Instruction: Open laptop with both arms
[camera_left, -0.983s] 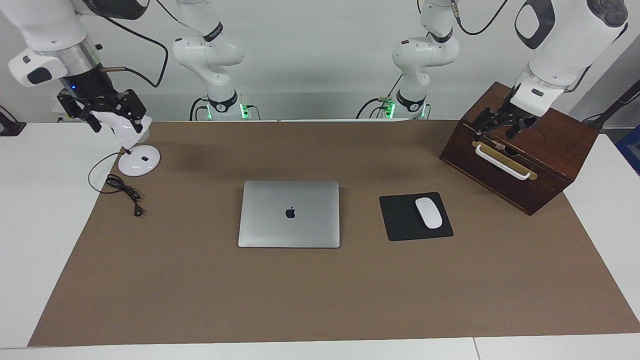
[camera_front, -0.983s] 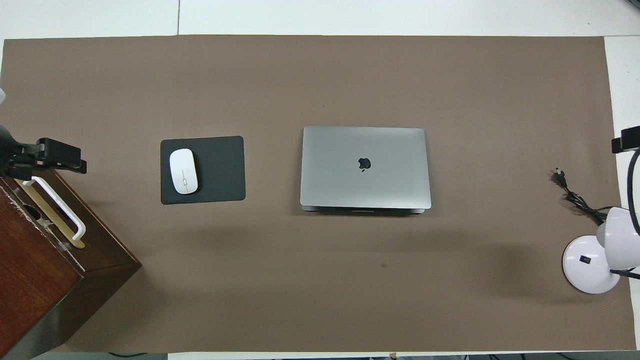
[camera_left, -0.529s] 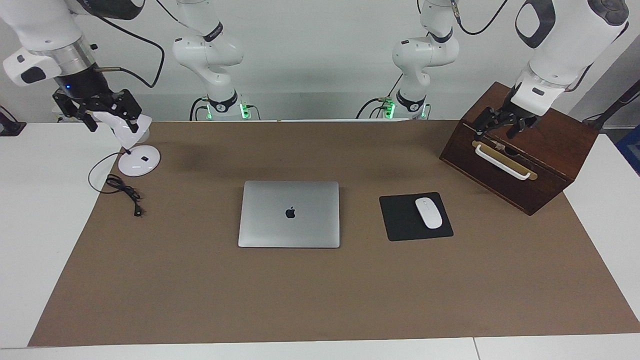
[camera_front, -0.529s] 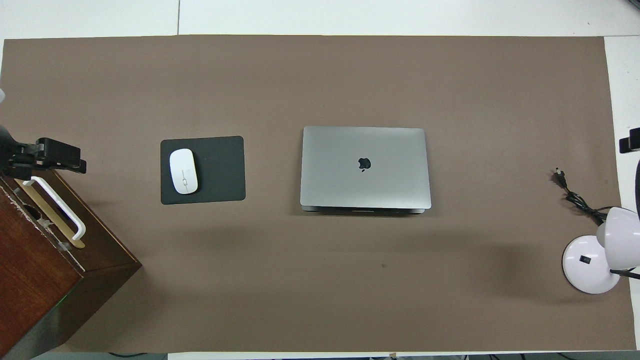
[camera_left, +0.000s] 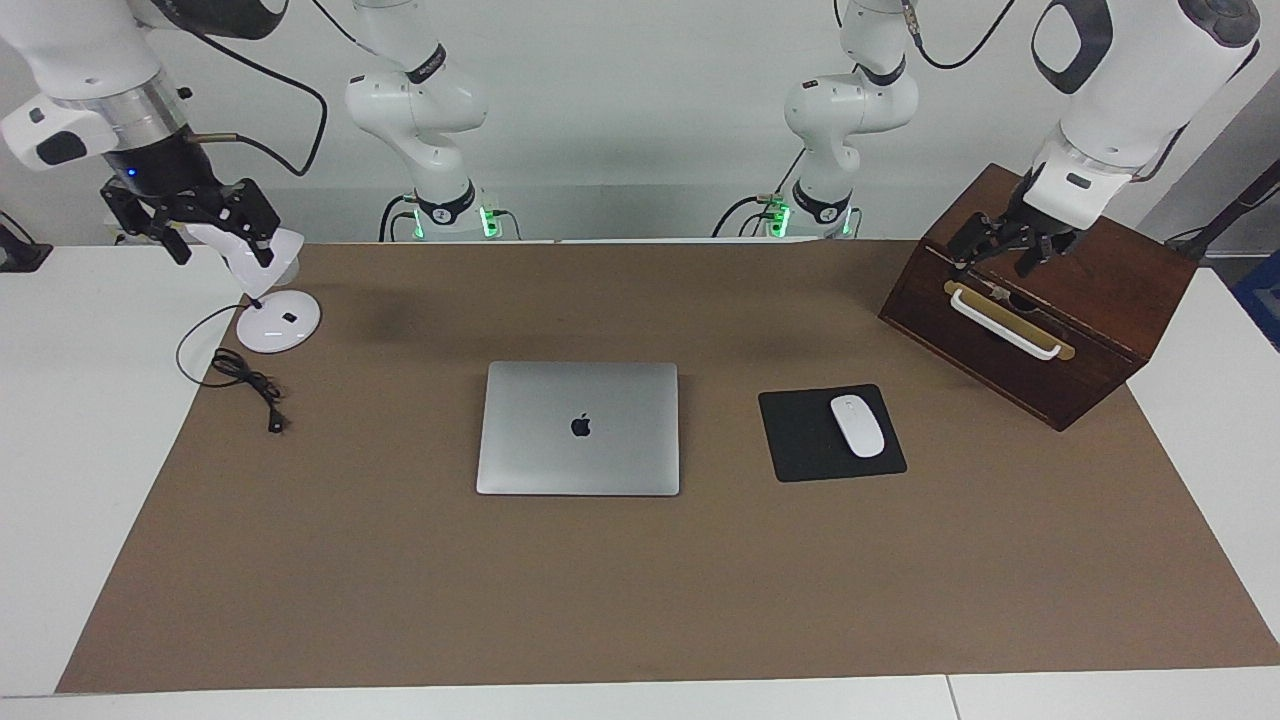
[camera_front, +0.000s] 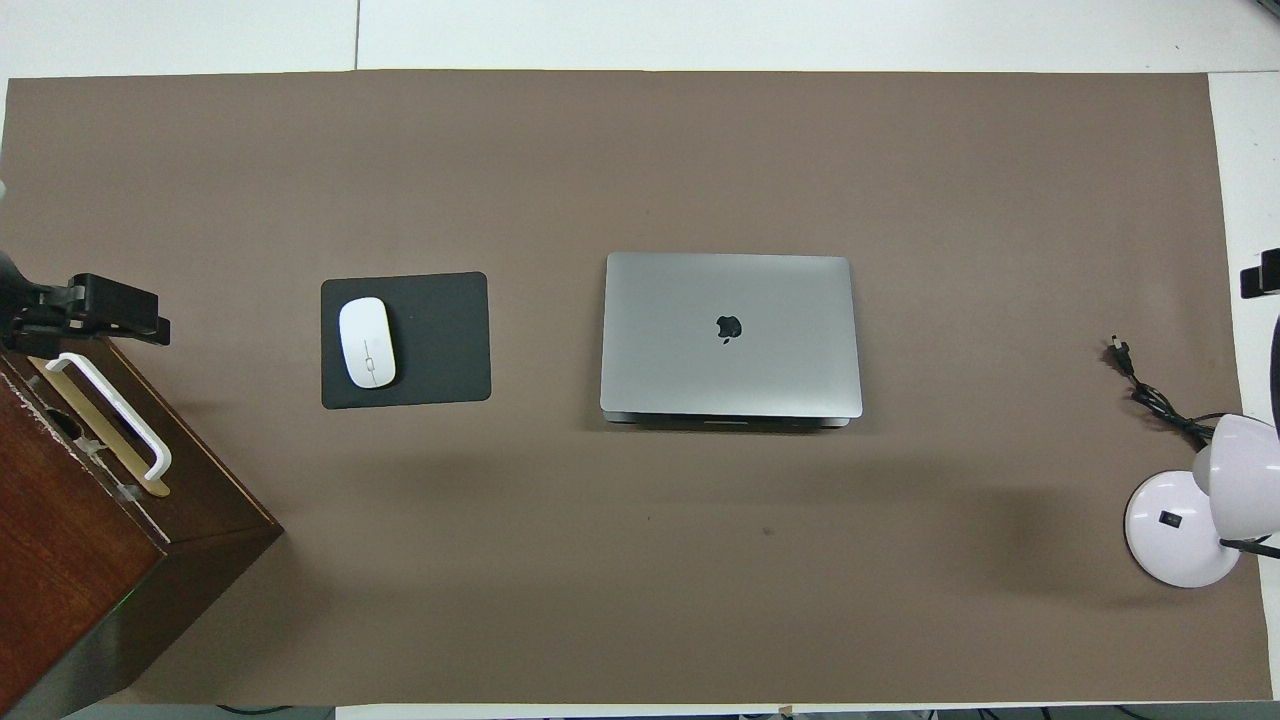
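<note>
The laptop (camera_left: 578, 428) lies shut in the middle of the brown mat, apple logo up; it also shows in the overhead view (camera_front: 730, 335). Neither gripper touches it. My right gripper (camera_left: 222, 250) hangs open and empty over the white desk lamp (camera_left: 278, 322) at the right arm's end of the table; only its tip (camera_front: 1262, 272) shows from overhead. My left gripper (camera_left: 998, 260) hangs open and empty over the wooden box (camera_left: 1060, 330), just above its white handle (camera_left: 1003, 322); from overhead it (camera_front: 100, 310) is at that view's edge.
A black mouse pad (camera_left: 800, 440) with a white mouse (camera_left: 857, 425) lies beside the laptop toward the left arm's end. The lamp's black cable (camera_left: 250, 380) trails on the mat (camera_left: 640, 600). White table borders surround the mat.
My right gripper has barely moved and still hangs over the lamp. My left gripper has not moved. The laptop has not moved.
</note>
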